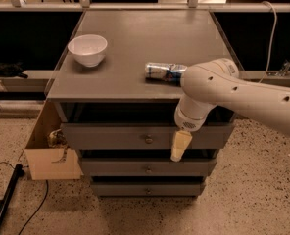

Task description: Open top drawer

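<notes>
The top drawer (106, 136) is the widest grey front just under the tabletop, with a small round metal knob (148, 139) at its centre. A dark gap shows between it and the tabletop, and its inside is not visible. My gripper (179, 147) is cream-coloured, hangs from the white arm (218, 89) and points down in front of the drawer's right half. It is a short way right of the knob and at about its height, overlapping the drawer's lower edge. It holds nothing that I can see.
Two narrower grey drawers (135, 167) with knobs sit below. A white bowl (87, 49) and a lying can (162, 71) are on the tabletop (135, 28). An open cardboard box (49, 155) stands left of the cabinet. A black cable (8, 199) lies on the speckled floor.
</notes>
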`<state>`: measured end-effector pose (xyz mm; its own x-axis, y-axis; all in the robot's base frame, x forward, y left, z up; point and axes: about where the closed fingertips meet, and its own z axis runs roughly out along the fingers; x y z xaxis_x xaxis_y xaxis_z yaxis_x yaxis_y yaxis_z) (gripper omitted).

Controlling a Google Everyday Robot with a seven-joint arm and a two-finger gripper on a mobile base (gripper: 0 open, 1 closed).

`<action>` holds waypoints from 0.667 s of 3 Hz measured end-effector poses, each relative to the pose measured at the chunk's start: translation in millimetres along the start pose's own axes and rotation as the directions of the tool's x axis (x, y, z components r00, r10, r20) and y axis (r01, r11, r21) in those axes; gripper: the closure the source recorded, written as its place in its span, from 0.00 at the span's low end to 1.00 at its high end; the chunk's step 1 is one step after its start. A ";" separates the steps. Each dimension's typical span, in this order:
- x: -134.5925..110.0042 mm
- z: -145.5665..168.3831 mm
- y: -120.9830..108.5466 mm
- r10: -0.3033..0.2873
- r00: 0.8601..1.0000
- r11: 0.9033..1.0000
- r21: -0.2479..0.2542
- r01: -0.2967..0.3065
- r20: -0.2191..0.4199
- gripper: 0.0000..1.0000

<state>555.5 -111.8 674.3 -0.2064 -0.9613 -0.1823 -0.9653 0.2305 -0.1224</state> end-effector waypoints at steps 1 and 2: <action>-2.1 38.6 7.5 0.009 1.000 0.999 -0.037 -0.010 -0.014 0.00; -2.1 38.6 7.5 0.009 1.000 0.999 -0.037 -0.010 -0.014 0.00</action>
<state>554.9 -102.3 636.1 -0.2177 -0.9612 -0.1694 -0.9685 0.2343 -0.0848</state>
